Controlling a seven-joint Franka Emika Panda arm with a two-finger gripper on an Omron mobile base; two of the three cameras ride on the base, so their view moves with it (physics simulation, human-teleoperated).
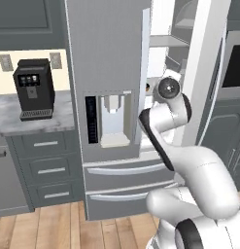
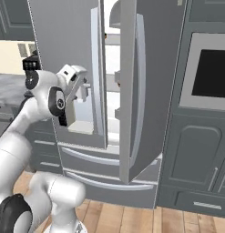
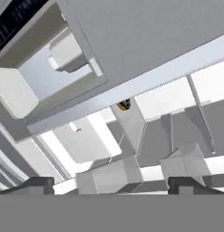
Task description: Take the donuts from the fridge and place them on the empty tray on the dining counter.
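One donut (image 3: 124, 104) mostly door-hidden

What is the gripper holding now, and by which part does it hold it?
Nothing. The gripper is open and empty, in front of the fridge, whose right door stands ajar. One donut sits deep inside, apart from the fingertips.

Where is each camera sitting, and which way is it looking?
Left base view: behind the arm on its left, facing the fridge, with the coffee machine on the worktop; the white arm rises at lower right.
Right base view: behind the arm on its right, facing the half-open fridge door and the oven; the arm rises at lower left.
Hand view: on the hand, looking into the fridge past the open end effector, a donut far in.
Both base views share the fridge and the arm.
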